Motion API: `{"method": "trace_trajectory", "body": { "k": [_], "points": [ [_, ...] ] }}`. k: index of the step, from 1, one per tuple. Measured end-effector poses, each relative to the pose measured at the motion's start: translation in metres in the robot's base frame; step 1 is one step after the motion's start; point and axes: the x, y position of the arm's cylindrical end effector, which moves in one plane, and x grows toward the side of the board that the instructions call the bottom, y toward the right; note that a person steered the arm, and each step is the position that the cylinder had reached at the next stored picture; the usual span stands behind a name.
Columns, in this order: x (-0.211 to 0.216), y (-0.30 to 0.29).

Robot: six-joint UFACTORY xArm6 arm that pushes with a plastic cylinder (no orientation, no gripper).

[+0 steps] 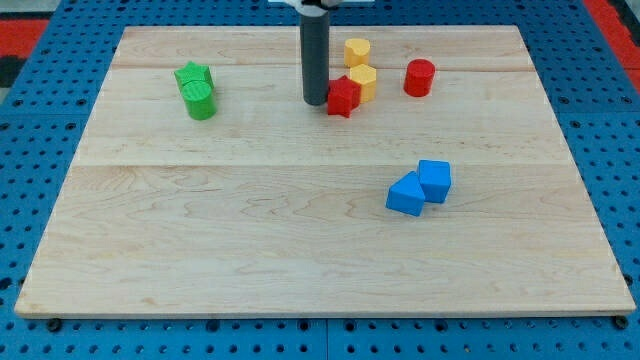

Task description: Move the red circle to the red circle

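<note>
The red circle (pixel 419 77), a short red cylinder, stands at the view's upper right of the wooden board (pixel 250 220). My rod comes down from the top, and my tip (pixel 315 102) rests on the board just left of a red star-like block (pixel 343 96), touching or nearly touching it. The red circle is about a hundred pixels to the right of my tip, with the red star block and a yellow block between them.
Two yellow blocks (pixel 357 50) (pixel 364 80) sit right of the rod, the lower one against the red star block. A green star (pixel 192 74) and green cylinder (pixel 200 100) sit at upper left. Two blue blocks (pixel 405 194) (pixel 435 180) touch at middle right.
</note>
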Motion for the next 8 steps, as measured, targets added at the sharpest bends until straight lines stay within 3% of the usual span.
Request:
{"method": "trace_trajectory", "body": {
  "k": [2, 4, 5, 8],
  "points": [
    [0.022, 0.023],
    [0.025, -0.046],
    [0.009, -0.038],
    [0.008, 0.082]
  ]
}}
